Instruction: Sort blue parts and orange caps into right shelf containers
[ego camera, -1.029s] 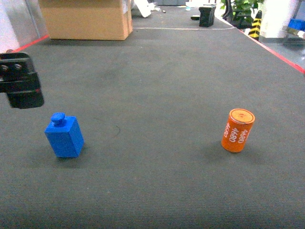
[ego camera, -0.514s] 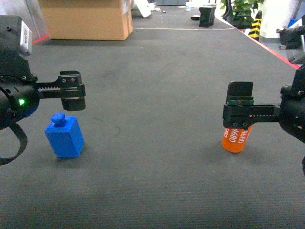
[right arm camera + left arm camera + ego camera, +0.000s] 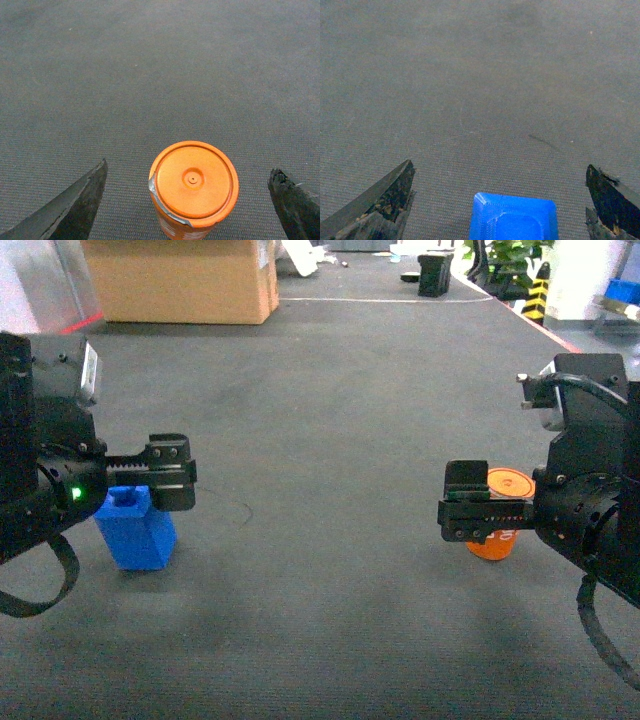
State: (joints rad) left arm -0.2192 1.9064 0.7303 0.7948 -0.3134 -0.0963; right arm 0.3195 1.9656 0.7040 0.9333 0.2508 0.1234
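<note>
A blue part [image 3: 135, 535], a block with a knob on top, stands on the dark carpet at the left. My left gripper [image 3: 172, 475] hovers just over it, open. In the left wrist view the blue part [image 3: 514, 217] sits low between the spread fingers of the left gripper [image 3: 500, 167], touching neither. An orange cap [image 3: 503, 483], a short cylinder with white print, stands at the right. My right gripper [image 3: 467, 502] is open above and in front of it. Seen from the right wrist, the orange cap [image 3: 192, 182] is centred in the right gripper [image 3: 189, 167]. The right shelf containers are not in view.
A large cardboard box [image 3: 180, 280] stands at the far left of the carpet. A black object [image 3: 435, 273] and a plant [image 3: 510, 260] are at the back right. A red line [image 3: 590, 360] runs along the carpet's right edge.
Both arms have come into the head view and dropped lower. The left gripper now sits over the blue part and the right gripper over the orange cap. Neither object has moved.
</note>
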